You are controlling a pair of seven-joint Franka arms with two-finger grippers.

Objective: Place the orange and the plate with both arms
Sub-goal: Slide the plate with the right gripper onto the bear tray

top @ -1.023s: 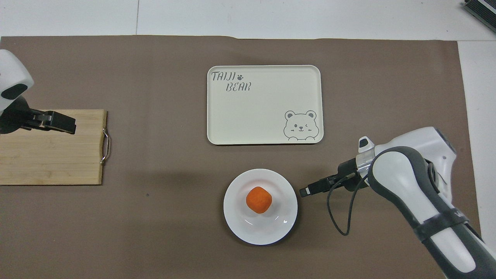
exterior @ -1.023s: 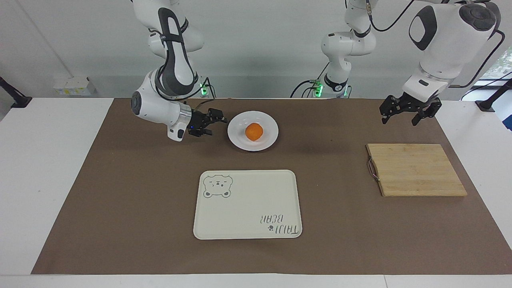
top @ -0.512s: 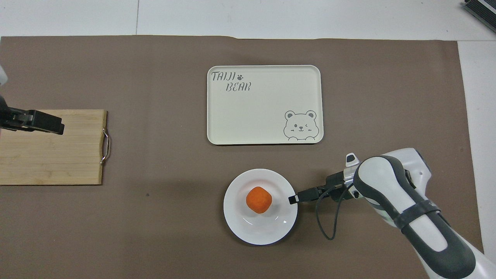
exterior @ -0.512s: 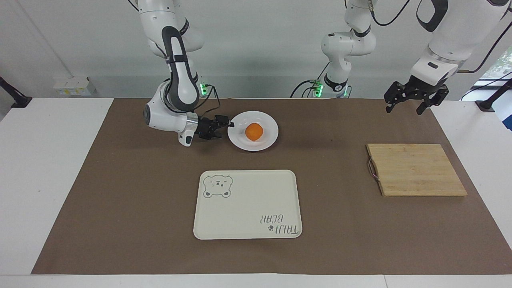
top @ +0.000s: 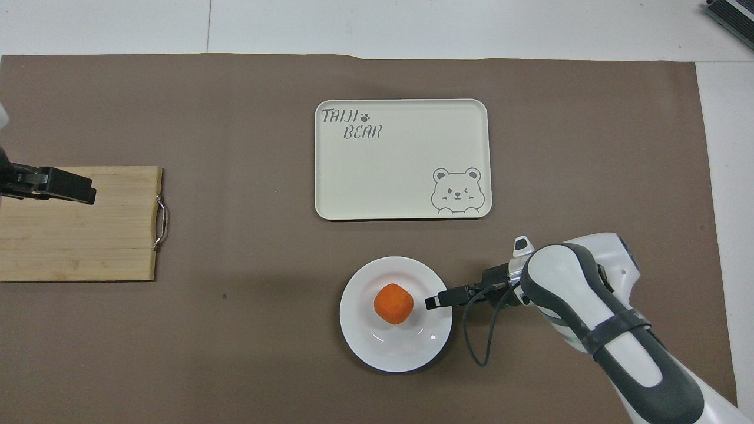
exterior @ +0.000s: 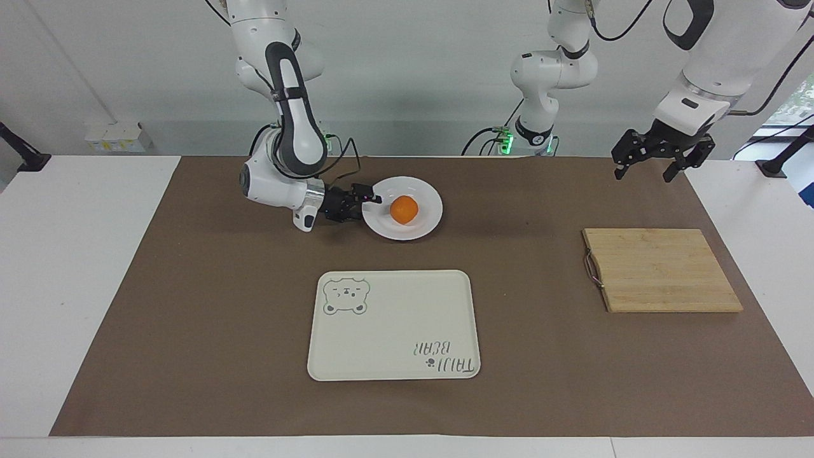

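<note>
The orange [exterior: 404,210] sits in the middle of the white plate [exterior: 421,190], which lies on the brown mat near the robots. They also show in the overhead view: the orange [top: 393,303] on the plate [top: 389,355]. My right gripper [exterior: 367,205] is low at the plate's rim on the right arm's side, open, with one finger over the rim; it also shows in the overhead view [top: 434,302]. My left gripper [exterior: 642,176] hangs open and empty in the air at the left arm's end; from overhead it lies over the cutting board's edge [top: 82,191].
A cream rectangular tray with a bear drawing [exterior: 394,324] lies farther from the robots than the plate. A wooden cutting board with a metal handle [exterior: 661,270] lies toward the left arm's end. A brown mat covers the table.
My right gripper has moved in from beside the plate until its fingers reach the rim. My left arm rose and drew back a little earlier and now holds still.
</note>
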